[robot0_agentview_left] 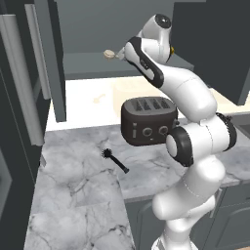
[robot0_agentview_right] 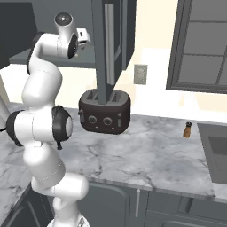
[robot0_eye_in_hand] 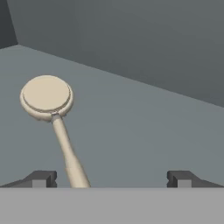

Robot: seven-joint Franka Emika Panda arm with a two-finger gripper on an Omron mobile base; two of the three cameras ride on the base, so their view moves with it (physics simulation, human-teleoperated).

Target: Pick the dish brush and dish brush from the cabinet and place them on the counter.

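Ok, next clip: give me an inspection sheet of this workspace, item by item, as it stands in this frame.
Surface: white marble counter with grey veins, over dark base units.
Job's things: black dish brush lies flat on the counter in front of the toaster; cream dish brush lies on the grey shelf of the cabinet, head away from the hand.
Clutter: dark toaster on the counter; small brown pepper mill standing near the sink.
Grippers: gripper open, over the shelf, holding nothing; the cream brush's handle runs just inside one fingertip.
Cables: nothing seen.
Surroundings: wall outlet, window, tall dark unit with silver handle.
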